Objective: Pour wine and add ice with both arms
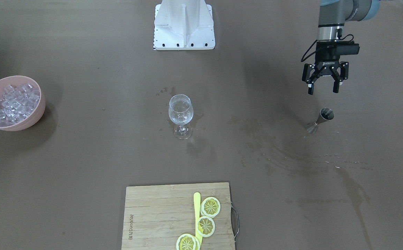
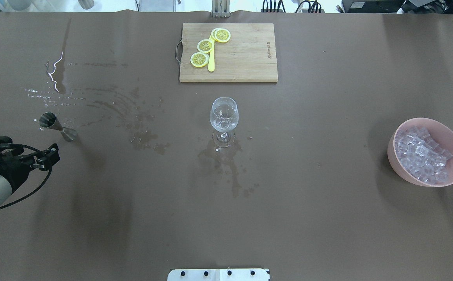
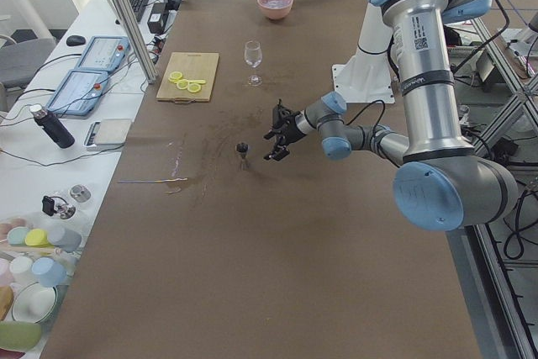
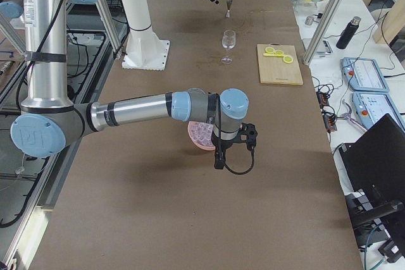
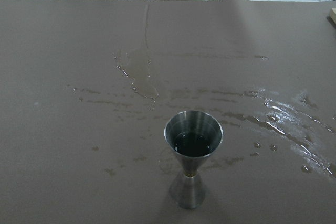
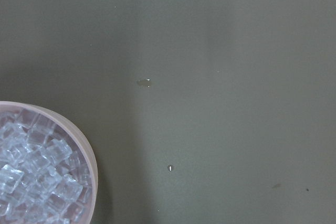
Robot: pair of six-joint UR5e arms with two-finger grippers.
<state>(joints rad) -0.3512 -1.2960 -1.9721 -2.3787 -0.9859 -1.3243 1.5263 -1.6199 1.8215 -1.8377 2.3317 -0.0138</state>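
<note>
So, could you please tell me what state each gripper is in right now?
Left gripper: jaws open, holding nothing.
Right gripper: jaws open, holding nothing.

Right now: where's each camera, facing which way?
Front-facing: across the table, facing the base; left hand open near jigger.
Overhead: above table, looking down; left hand at left edge.
Exterior left: table end; left arm near.
Exterior right: opposite end; right arm near.
Left wrist: jigger, no hand.
Right wrist: ice bowl, no hand.
Shared: wine glass, all four exteriors.
</note>
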